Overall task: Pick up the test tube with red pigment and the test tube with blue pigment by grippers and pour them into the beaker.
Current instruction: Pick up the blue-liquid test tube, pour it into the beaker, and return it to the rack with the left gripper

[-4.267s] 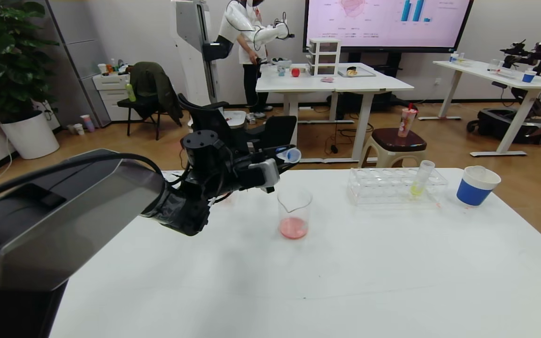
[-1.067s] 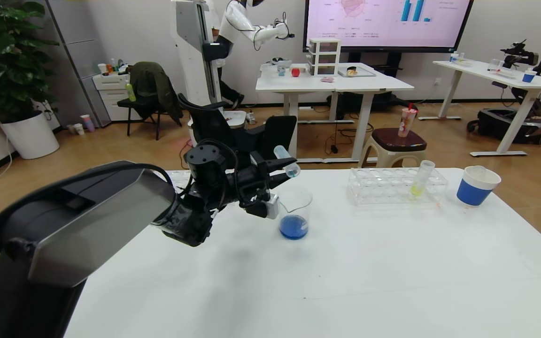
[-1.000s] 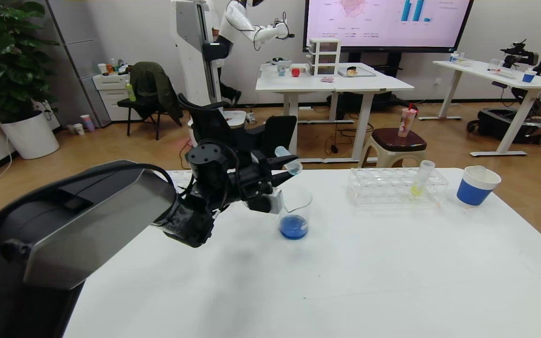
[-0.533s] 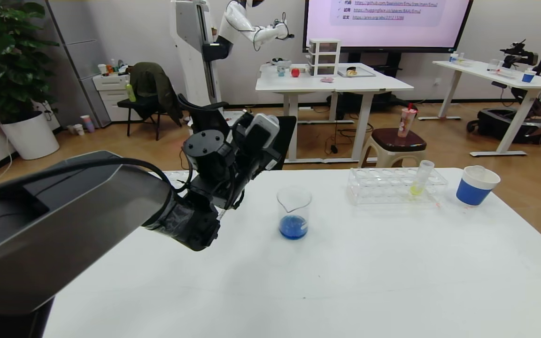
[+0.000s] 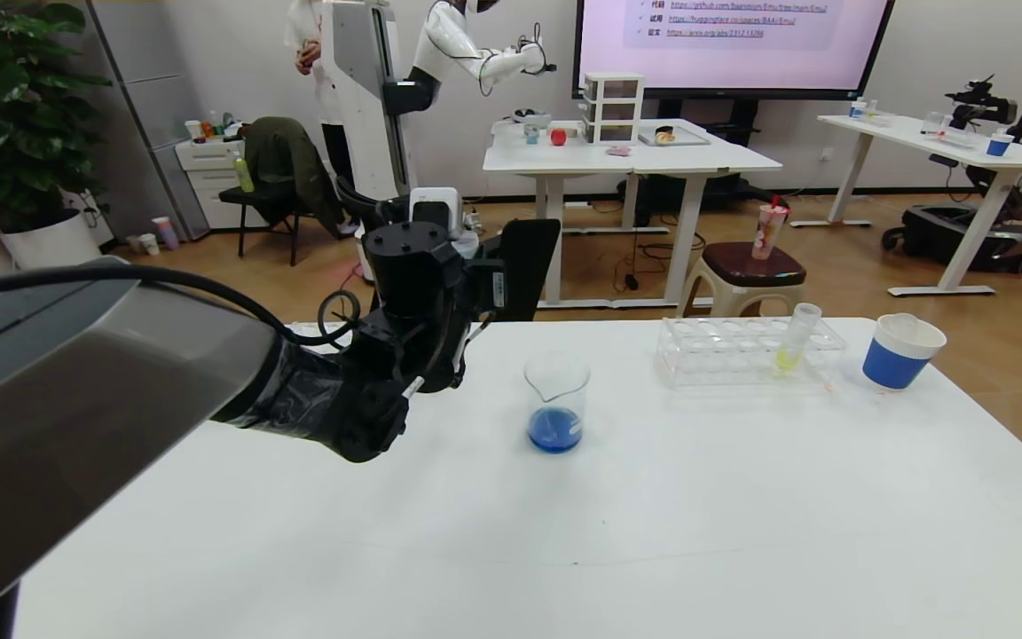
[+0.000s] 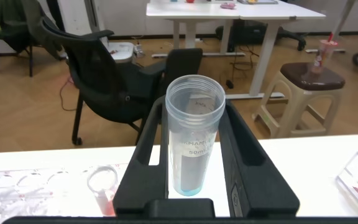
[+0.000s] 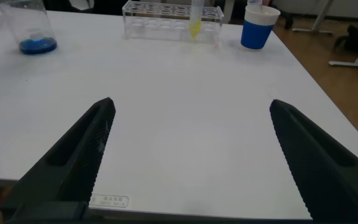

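The white table [image 5: 653, 532] is filling the lower half of the head view, and the left arm is reaching in from the lower left of the frame toward the centre. At the arm's end, left of centre, the left gripper [image 6: 194, 180] is clamping upright the test tube with blue pigment [image 6: 193, 134], which is nearly drained, with only a trace of blue sitting at its rounded bottom. The right gripper [image 7: 188, 155] is hanging low over the table's near edge in its own wrist view, its two black fingers [image 7: 79, 149] standing wide apart on nothing. A clear rack [image 5: 742, 355] is sitting right of centre, holding one yellow-liquid tube [image 5: 793, 342], with a blue-banded cup [image 5: 901, 351] just beside it at the right. The beaker [image 5: 555, 399] is standing at the centre of the frame, a little right of the left gripper, holding blue liquid.
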You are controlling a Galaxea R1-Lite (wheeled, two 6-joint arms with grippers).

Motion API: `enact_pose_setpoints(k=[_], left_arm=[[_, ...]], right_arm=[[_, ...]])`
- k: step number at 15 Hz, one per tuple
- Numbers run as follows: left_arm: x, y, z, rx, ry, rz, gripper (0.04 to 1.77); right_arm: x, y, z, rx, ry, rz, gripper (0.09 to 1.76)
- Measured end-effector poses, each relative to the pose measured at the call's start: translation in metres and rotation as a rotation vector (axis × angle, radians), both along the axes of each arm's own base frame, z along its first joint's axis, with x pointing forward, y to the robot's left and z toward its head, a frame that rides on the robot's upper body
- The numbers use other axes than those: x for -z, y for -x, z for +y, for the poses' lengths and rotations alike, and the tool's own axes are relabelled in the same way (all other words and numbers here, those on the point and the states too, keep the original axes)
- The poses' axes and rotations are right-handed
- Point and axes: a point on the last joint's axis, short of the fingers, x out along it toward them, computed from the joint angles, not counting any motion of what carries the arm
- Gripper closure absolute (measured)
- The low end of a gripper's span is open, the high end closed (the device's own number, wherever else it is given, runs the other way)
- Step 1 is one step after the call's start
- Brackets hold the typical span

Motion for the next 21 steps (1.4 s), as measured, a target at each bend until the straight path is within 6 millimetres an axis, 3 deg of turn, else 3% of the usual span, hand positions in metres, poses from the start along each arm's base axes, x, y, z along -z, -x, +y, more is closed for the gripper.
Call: enact_pose_setpoints(k=[6,9,12,18,21], left_arm=[[0.003,0.017,0.004,0.025,-0.013,0.031,1.3],[-0.013,0.016,0.03,-0.018,-0.006,0.013,1.3],[-0.02,0.017,0.082,-0.054,-0.02,0.019,1.3],[-0.028,0.019,0.218,-0.206,-0.03,0.02,1.3],[-0.028,0.021,0.263,-0.245,-0.038,0.022,1.3]], right_arm=[[0.0,0.0,0.0,0.0,0.0,0.0,0.11],[0.0,0.0,0.0,0.0,0.0,0.0,0.11],[0.0,0.0,0.0,0.0,0.0,0.0,0.11],[0.0,0.0,0.0,0.0,0.0,0.0,0.11],[0.0,0.0,0.0,0.0,0.0,0.0,0.11]])
